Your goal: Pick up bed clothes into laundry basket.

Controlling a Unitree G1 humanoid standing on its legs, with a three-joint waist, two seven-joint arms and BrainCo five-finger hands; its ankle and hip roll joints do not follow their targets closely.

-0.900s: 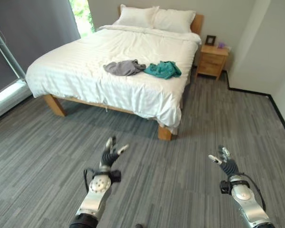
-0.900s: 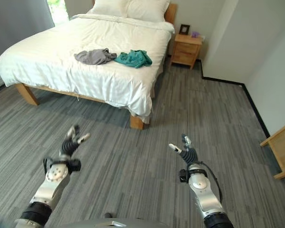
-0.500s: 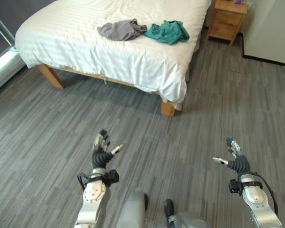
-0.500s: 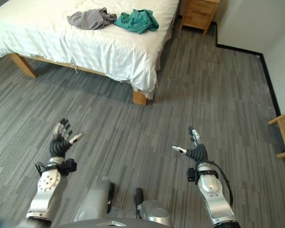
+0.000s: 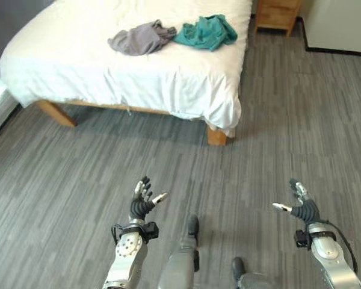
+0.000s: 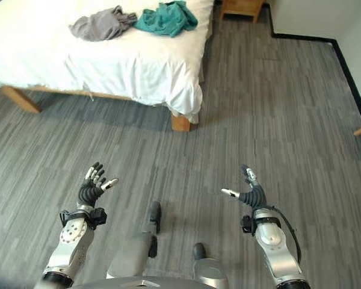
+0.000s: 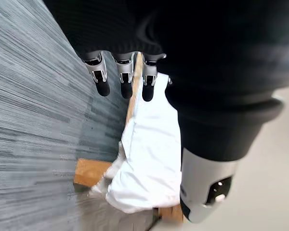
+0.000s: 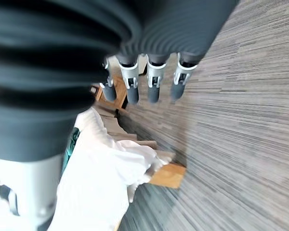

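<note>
Crumpled grey garment point(image 5: 139, 38) and teal garment point(image 5: 206, 31) lie side by side on the white bed point(image 5: 78, 66), upper left of frame. Left robot hand point(image 5: 142, 201) and right robot hand point(image 5: 301, 206), both spread and empty, hover low in frame, well apart from them; the left is nearer.

The bed point(image 5: 168, 78) wears white bedding over light brown wooden legs, and on it lie a grey garment point(image 5: 138, 38) and a teal green garment point(image 5: 206, 31). The floor point(image 5: 289, 120) is grey with fine darker and lighter streaks laid in plank-like strips, edged by a black skirting line point(image 6: 349, 66) below a pale wall. A nightstand point(image 5: 278, 13) is warm orange-brown wood, and each robot hand, left point(image 5: 142, 201) and right point(image 5: 301, 208), is silver with dark tips and a dark ribbed cover.
</note>
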